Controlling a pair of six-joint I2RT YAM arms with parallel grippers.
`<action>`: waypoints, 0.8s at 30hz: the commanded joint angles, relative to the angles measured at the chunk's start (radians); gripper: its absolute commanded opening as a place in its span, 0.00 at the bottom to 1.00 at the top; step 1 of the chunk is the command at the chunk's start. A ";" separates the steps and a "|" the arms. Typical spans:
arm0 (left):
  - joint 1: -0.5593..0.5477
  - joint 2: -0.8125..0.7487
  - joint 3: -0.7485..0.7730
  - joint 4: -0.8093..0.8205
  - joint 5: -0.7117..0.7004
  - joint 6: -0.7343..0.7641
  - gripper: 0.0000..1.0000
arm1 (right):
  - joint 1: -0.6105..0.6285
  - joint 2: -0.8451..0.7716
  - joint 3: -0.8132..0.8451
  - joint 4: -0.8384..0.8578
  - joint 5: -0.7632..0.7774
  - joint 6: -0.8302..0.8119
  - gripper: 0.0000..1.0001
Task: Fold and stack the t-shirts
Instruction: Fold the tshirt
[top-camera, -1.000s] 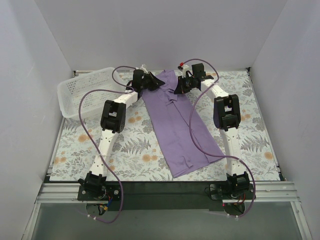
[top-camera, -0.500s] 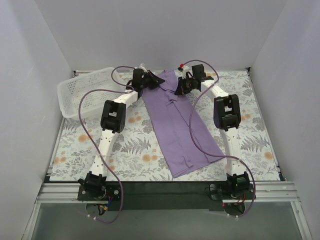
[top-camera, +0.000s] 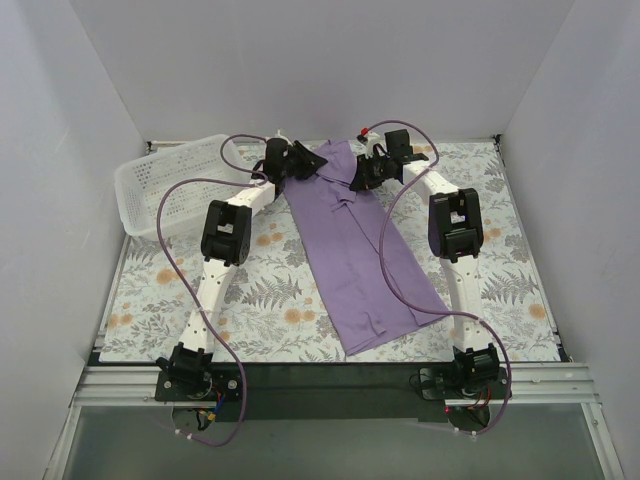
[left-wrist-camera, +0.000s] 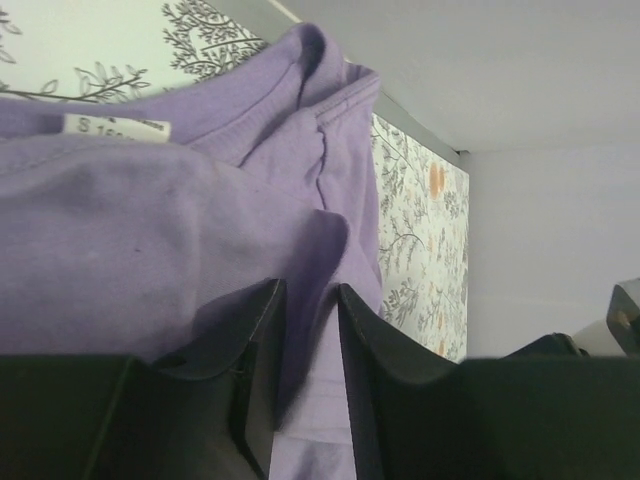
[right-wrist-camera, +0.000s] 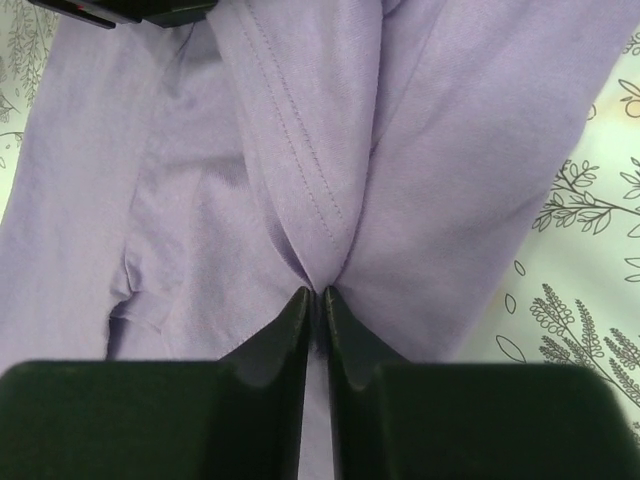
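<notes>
Finds the lavender t-shirt (top-camera: 360, 250) laid out as a long narrow strip on the leaf-printed table (top-camera: 250, 300). Runs slantwise, neck end at the far middle, other end near the right arm's base. Looks folded in along its length, edges fairly straight, a few creases near the far end.

Has both arms reaching to the far end, one on each side of the neck end, purple cables looping above them.

Sets the left gripper (left-wrist-camera: 310, 290) low over the cloth beside the collar, fingers parted by a narrow gap. Shows fabric lying under and beyond the fingers, not nipped between them; loose, with nothing visibly held.

Shows the white neck label (left-wrist-camera: 115, 127) just inside the round collar, upper left in the left wrist view, with an S and partly legible numbers.

Clamps the right gripper (right-wrist-camera: 318, 292) on the t-shirt, fingertips almost meeting. Catches a stitched fold of fabric right at the tips, gathered into a ridge, wrinkles fanning upward from the pinch. Shows bare printed table to the right of the cloth in the right wrist view.

Has the white perforated basket (top-camera: 165, 185) at the far left corner of the table, beside the left wall, well apart from the t-shirt
</notes>
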 joint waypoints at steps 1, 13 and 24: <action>0.006 -0.037 0.036 -0.055 -0.063 0.033 0.27 | -0.005 -0.066 -0.014 -0.003 -0.008 -0.005 0.19; 0.006 -0.152 0.045 -0.067 -0.089 0.182 0.49 | -0.005 -0.181 -0.065 -0.015 -0.039 -0.036 0.56; -0.033 -0.789 -0.680 0.018 -0.034 0.637 0.67 | -0.007 -0.686 -0.571 -0.214 -0.194 -0.495 0.77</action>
